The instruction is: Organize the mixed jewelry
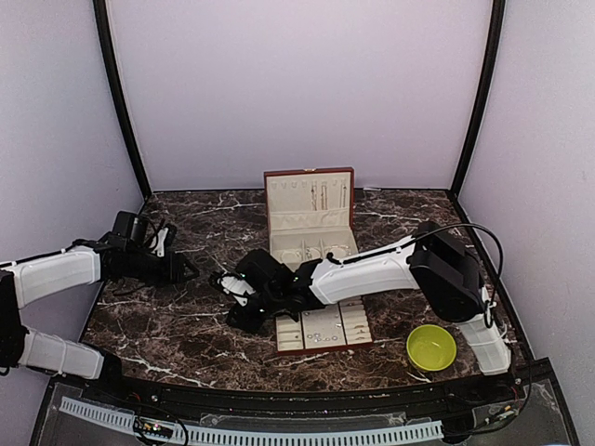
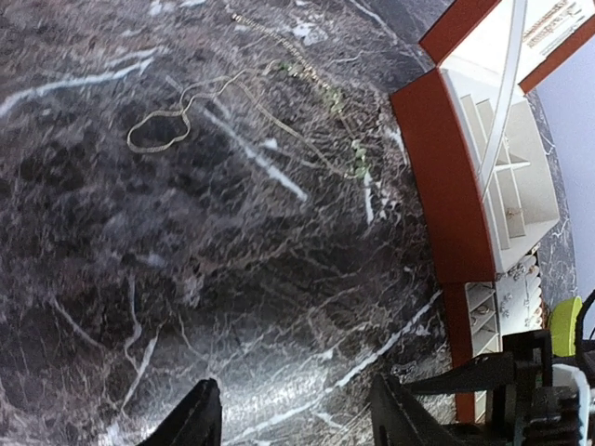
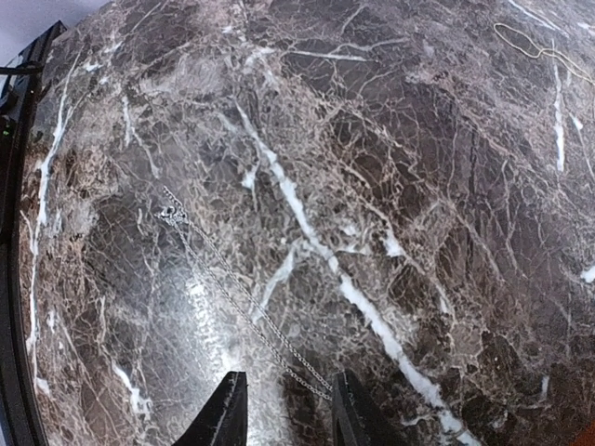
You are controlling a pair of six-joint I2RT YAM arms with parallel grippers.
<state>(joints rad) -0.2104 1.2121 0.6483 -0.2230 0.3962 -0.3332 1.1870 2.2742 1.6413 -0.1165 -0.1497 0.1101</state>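
Chain point(image 3: 244, 295) of fine silvery links, stretched straight on the marble tabletop point(image 3: 446, 186), running from 10 o'clock to 6 o'clock in the right wrist view. Near end lying between the parted fingers of the right gripper point(image 3: 288, 413), not pinched. Judged light, limp and slippery — best taken at that near end, low against the stone. Second looped chain point(image 2: 158, 130) at 11 o'clock ahead of the left gripper point(image 2: 296, 418) — jaws likewise apart, holding nothing.

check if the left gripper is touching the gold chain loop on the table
Apart. The left wrist view shows the chain loop lying well ahead of the open left gripper, with a wide stretch of bare marble between them.
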